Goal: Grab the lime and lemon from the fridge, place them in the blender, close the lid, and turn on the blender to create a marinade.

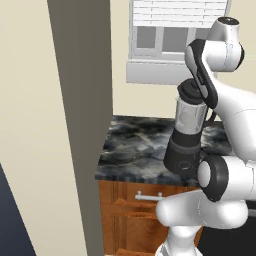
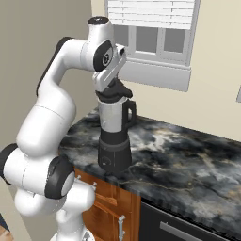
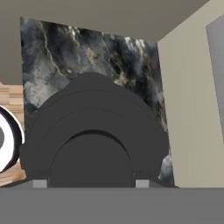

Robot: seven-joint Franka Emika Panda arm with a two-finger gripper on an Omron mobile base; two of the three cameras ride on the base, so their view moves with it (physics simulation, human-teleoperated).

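Judging the lid (image 3: 92, 144) a light, stiff, slick black dome seated on the blender (image 2: 114, 134) jar at the marble counter's (image 2: 188, 160) front, I'd take its centre knob; gripper (image 2: 114, 89) hangs directly above, whether spread or pinching I cannot tell.

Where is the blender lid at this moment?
The lid sits on top of the blender jar, directly under the tool, near the counter's left end by the window in the right base view.
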